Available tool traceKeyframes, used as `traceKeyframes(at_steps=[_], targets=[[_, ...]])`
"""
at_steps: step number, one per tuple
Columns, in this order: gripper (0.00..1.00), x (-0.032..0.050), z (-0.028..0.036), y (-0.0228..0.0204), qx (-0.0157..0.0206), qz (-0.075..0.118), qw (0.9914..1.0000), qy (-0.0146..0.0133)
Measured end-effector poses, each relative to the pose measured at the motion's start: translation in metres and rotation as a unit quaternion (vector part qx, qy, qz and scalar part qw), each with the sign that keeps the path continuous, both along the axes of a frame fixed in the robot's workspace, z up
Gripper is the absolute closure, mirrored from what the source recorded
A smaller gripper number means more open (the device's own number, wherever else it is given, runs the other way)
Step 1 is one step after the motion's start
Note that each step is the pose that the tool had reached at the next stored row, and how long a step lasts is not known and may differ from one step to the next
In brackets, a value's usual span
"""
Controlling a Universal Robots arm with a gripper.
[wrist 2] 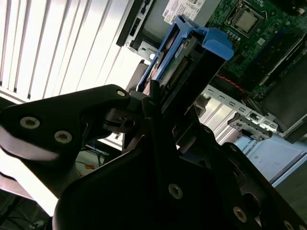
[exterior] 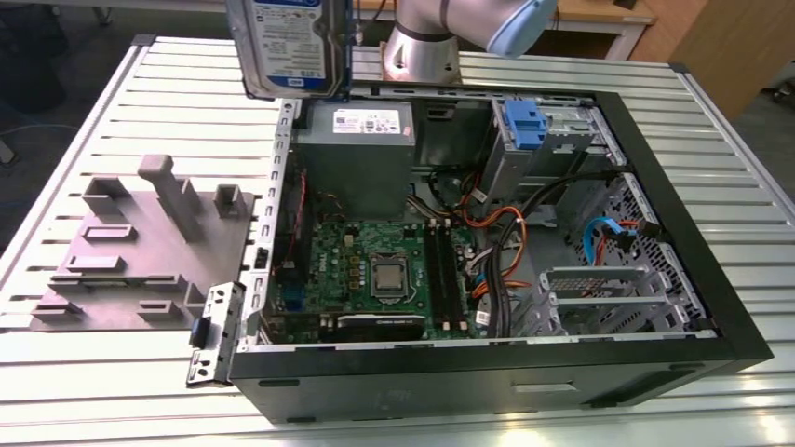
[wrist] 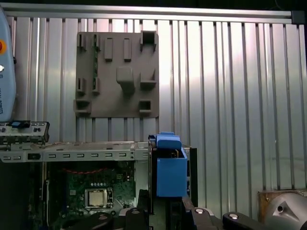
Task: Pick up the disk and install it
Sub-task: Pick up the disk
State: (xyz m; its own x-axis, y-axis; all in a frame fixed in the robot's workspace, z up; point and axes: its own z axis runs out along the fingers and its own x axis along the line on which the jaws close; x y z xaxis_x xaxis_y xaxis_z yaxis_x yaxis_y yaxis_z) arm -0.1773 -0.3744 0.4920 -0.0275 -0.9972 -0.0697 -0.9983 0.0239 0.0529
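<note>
The disk [exterior: 292, 47] hangs upright in the air above the far left corner of the open computer case [exterior: 497, 372], its white-and-blue label facing the exterior camera. In the second wrist view my gripper [wrist 2: 152, 98] is shut on the disk [wrist 2: 184, 48], whose blue carrier end and connector edge stick out past the black fingers [wrist 2: 103, 108]. The first wrist view shows the disk's blue carrier [wrist: 171, 172] end-on between the gripper's parts [wrist: 165, 208], over the case's edge.
Inside the case lie a motherboard [exterior: 372, 270], a grey power-supply box [exterior: 354, 158], a drive bay with a small blue latch [exterior: 523, 126] and loose cables [exterior: 497, 223]. A grey fixture plate [exterior: 137, 247] lies on the slatted table [exterior: 112, 391] at the exterior view's left.
</note>
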Motion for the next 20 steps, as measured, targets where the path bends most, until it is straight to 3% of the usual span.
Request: traceKeyframes(at_steps=[20], targets=[[0.65, 0.0719, 0.0000, 0.0000, 0.0000, 0.000, 1.00000, 0.0000]])
